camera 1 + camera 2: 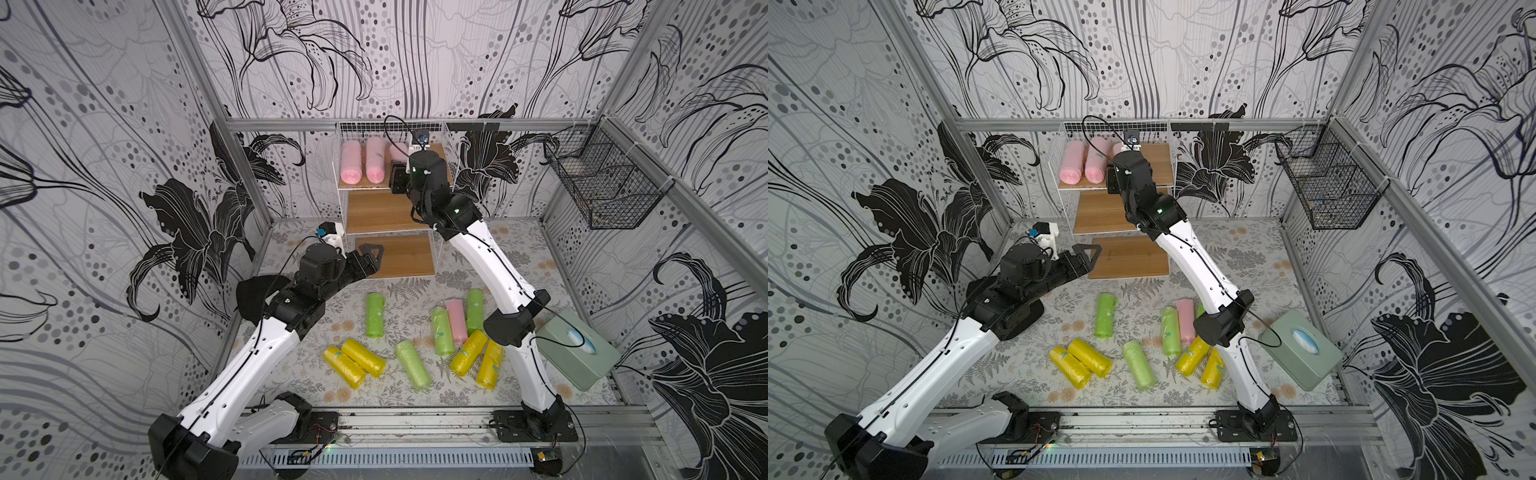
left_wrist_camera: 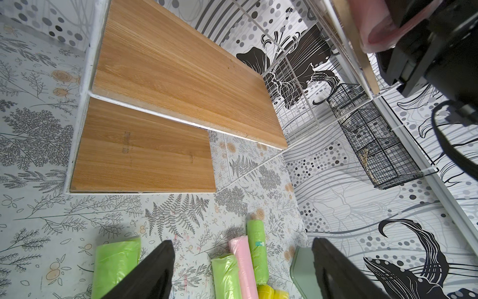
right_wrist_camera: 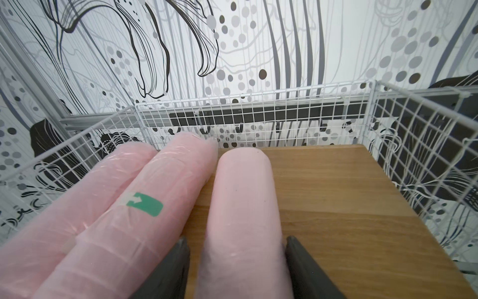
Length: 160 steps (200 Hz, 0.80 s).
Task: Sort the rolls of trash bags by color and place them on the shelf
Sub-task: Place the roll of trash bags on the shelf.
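The shelf [image 1: 386, 212] stands at the back, a white wire rack with wooden boards. Three pink rolls lie on its top board [image 3: 336, 194]. My right gripper [image 3: 236, 240] is open around the third pink roll [image 3: 245, 196], which rests on the board with a thin gap at one finger. My left gripper [image 1: 372, 253] hangs open and empty beside the lowest board [image 2: 142, 155]. On the table lie one pink roll [image 1: 456, 320], several green rolls [image 1: 375, 313] and several yellow rolls [image 1: 363, 356].
A black wire basket [image 1: 602, 187] hangs on the right wall. A sage green tissue box [image 1: 575, 349] sits at the table's right edge, beside the right arm. The middle board [image 1: 374, 208] holds nothing.
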Each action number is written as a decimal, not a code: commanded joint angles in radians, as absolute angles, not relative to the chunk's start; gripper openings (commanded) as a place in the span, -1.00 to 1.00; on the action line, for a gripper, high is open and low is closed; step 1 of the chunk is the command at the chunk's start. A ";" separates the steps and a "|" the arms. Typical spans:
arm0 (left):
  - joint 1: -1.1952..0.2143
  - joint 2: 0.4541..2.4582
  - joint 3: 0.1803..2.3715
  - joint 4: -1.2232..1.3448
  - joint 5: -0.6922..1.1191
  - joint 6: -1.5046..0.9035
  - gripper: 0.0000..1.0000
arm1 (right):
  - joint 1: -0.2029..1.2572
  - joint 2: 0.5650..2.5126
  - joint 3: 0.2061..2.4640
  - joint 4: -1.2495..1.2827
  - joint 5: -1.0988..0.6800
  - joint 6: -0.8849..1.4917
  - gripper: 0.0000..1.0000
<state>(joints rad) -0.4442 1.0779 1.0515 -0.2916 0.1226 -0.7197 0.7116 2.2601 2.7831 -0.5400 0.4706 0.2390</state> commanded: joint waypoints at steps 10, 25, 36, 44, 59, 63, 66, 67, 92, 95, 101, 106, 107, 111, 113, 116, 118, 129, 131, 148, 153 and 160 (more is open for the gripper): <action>-0.442 1.071 1.039 -0.273 0.107 -0.695 0.72 | 0.696 2.268 2.812 -0.515 0.380 0.294 0.30; -0.442 1.072 1.039 -0.273 0.107 -0.693 0.72 | 0.695 2.255 2.810 -0.528 0.367 0.293 0.38; -0.442 1.074 1.039 -0.277 0.107 -0.691 0.72 | 0.695 2.243 2.810 -0.539 0.358 0.291 0.46; -0.442 1.076 1.039 -0.278 0.107 -0.687 0.72 | 0.695 2.231 2.810 -0.551 0.355 0.286 0.55; -0.442 1.085 1.039 -0.280 0.107 -0.679 0.73 | 0.694 2.203 2.804 -0.580 0.337 0.276 0.65; -0.442 1.089 1.040 -0.281 0.109 -0.677 0.73 | 0.694 2.194 2.800 -0.584 0.331 0.272 0.67; -0.442 1.093 1.040 -0.281 0.111 -0.675 0.73 | 0.694 2.187 2.796 -0.587 0.325 0.268 0.69; -0.442 1.093 1.040 -0.282 0.112 -0.675 0.73 | 0.695 2.184 2.795 -0.587 0.324 0.267 0.69; -0.446 1.134 1.046 -0.282 0.135 -0.669 0.73 | 0.694 2.117 2.760 -0.615 0.298 0.233 0.77; -0.447 1.136 1.046 -0.281 0.135 -0.669 0.73 | 0.694 2.108 2.758 -0.621 0.297 0.227 0.77; -0.451 1.146 1.046 -0.281 0.135 -0.667 0.73 | 0.695 2.095 2.754 -0.638 0.294 0.215 0.78; -0.453 1.152 1.046 -0.279 0.134 -0.662 0.73 | 0.694 2.082 2.752 -0.656 0.289 0.208 0.78; -0.454 1.154 1.046 -0.279 0.135 -0.661 0.73 | 0.694 2.080 2.751 -0.660 0.289 0.207 0.78; -0.456 1.159 1.046 -0.279 0.135 -0.661 0.73 | 0.694 2.069 2.749 -0.677 0.285 0.203 0.78; -0.457 1.161 1.046 -0.278 0.135 -0.660 0.73 | 0.695 2.065 2.746 -0.684 0.283 0.201 0.78; -0.458 1.166 1.046 -0.276 0.134 -0.660 0.73 | 0.694 2.056 2.740 -0.693 0.280 0.199 0.78; -0.459 1.168 1.045 -0.274 0.134 -0.660 0.73 | 0.694 2.049 2.735 -0.701 0.276 0.197 0.78; -0.466 1.181 1.043 -0.266 0.134 -0.653 0.72 | 0.695 2.007 2.694 -0.734 0.248 0.182 0.78; -0.467 1.183 1.043 -0.265 0.136 -0.652 0.72 | 0.694 1.999 2.686 -0.741 0.243 0.180 0.78; -0.480 1.208 1.043 -0.251 0.141 -0.634 0.70 | 0.694 1.911 2.575 -0.794 0.219 0.161 0.78; -0.485 1.217 1.044 -0.249 0.143 -0.625 0.70 | 0.694 1.880 2.530 -0.804 0.212 0.154 0.78; -0.493 1.229 1.047 -0.249 0.144 -0.609 0.69 | 0.695 1.832 2.457 -0.819 0.209 0.147 0.77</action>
